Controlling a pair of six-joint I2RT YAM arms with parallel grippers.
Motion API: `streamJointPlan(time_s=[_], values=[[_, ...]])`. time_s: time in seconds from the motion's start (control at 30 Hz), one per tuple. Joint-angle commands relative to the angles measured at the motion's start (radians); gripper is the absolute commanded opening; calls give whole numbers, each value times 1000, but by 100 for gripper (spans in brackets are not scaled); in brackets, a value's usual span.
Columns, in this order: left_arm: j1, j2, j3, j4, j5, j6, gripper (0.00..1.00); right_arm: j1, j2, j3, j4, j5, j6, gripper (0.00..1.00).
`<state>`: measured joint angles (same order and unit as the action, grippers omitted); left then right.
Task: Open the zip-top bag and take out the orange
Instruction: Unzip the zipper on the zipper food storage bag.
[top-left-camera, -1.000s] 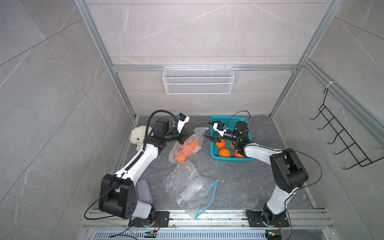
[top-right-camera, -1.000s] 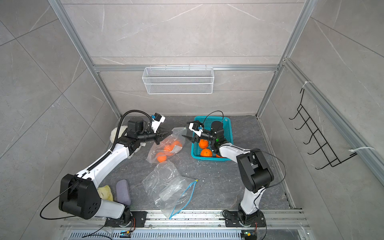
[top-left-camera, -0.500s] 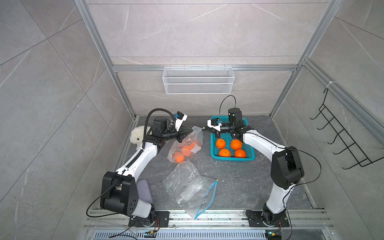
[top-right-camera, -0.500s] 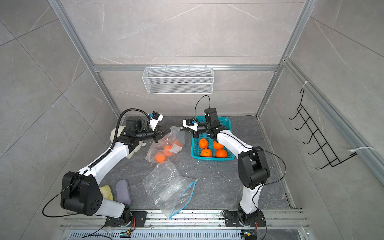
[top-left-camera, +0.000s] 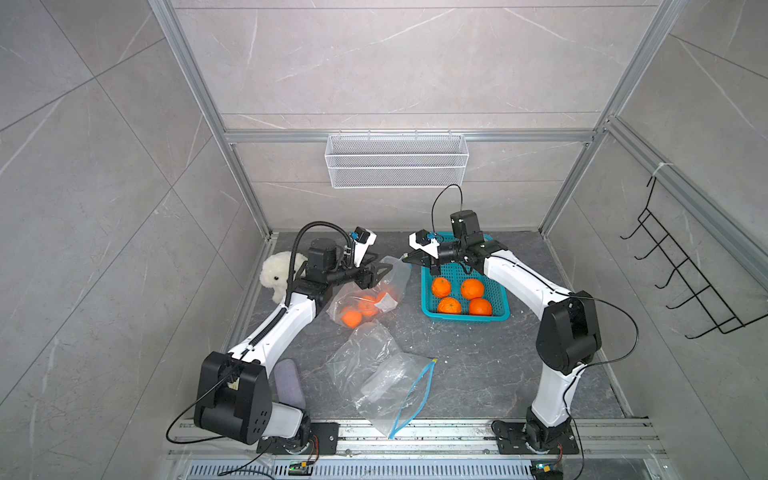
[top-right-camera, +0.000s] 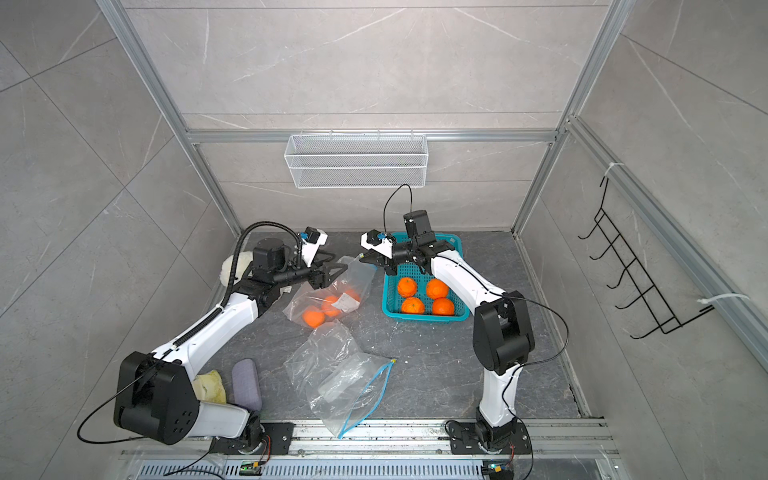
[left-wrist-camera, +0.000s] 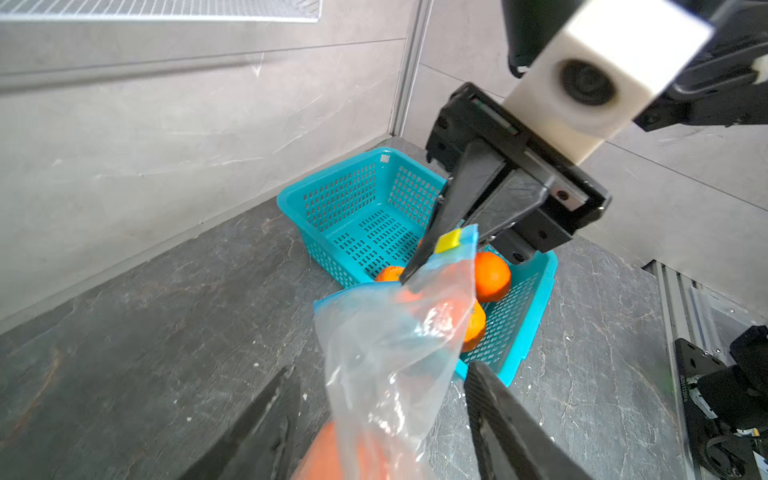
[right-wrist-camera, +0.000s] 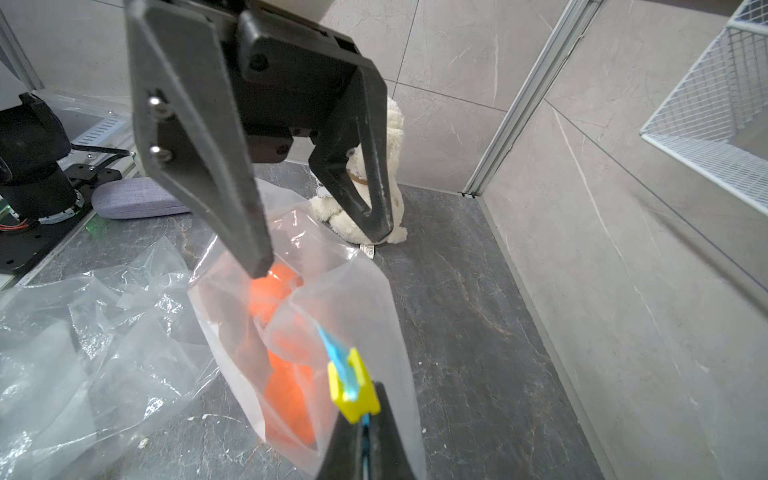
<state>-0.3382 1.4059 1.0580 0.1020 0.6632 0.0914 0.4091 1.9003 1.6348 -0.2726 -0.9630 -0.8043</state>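
Both top views: bag (top-left-camera: 365, 296) with oranges (top-left-camera: 352, 319) lies center frame, left of the basket (top-left-camera: 465, 316). Right gripper (top-left-camera: 405, 258) pinches its raised corner. Left gripper (top-left-camera: 377, 275) is spread wide at the bag.
Left wrist: left fingers (left-wrist-camera: 266, 428) apart, bag (left-wrist-camera: 395, 353) between them.
Right wrist: right gripper (right-wrist-camera: 365, 451) clamped on the blue zip strip, just beside the yellow slider (right-wrist-camera: 353, 388); oranges inside the bag.

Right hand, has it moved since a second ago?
Barely. The right hand has stayed at the teal basket's edge, beside the bag of oranges, and now pinches its zipper end.
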Motion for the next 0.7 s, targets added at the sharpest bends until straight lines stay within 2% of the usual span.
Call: streamJointPlan(time_s=[0.0, 0.13, 0.3, 0.37, 0.6, 0.67], values=[[-48, -23, 47, 28, 4, 80, 69, 6, 25, 42, -84, 3, 32, 0], [-54, 18, 82, 23, -4, 93, 74, 5, 36, 55, -91, -12, 45, 0], [-54, 101, 179, -109, -38, 153, 60, 5, 30, 54, -104, -37, 26, 0], [-54, 121, 198, -151, -14, 174, 54, 6, 27, 57, -106, -45, 36, 0], [-54, 154, 182, -113, 12, 152, 55, 7, 16, 49, -109, -51, 39, 0], [-55, 157, 171, -85, 30, 141, 51, 9, 14, 46, -110, -51, 40, 0]])
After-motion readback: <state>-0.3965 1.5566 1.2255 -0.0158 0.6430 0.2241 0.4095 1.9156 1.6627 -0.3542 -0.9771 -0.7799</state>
